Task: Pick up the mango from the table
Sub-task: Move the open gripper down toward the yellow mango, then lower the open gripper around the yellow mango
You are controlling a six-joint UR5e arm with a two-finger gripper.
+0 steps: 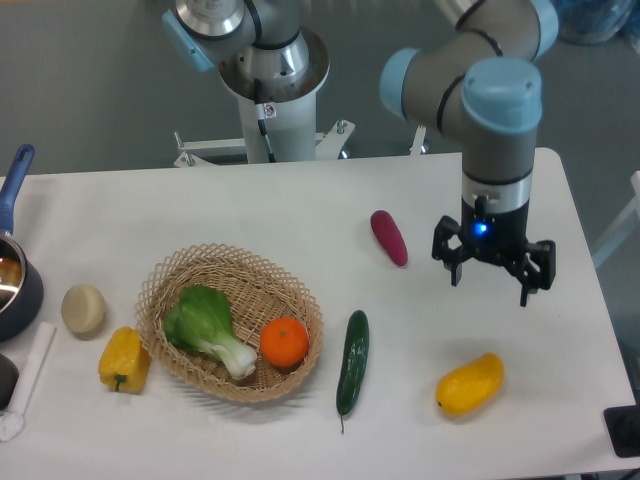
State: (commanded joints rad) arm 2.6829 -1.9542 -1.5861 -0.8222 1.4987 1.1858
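The mango is a glossy yellow-orange oblong fruit lying on the white table near its front right corner. My gripper hangs above the table behind the mango, pointing down, with its fingers spread and nothing between them. A clear gap of table separates the fingertips from the fruit.
A dark green cucumber lies left of the mango and a purple sweet potato left of the gripper. A wicker basket holds bok choy and an orange. A yellow bell pepper, a pale round item and a pot sit at the left.
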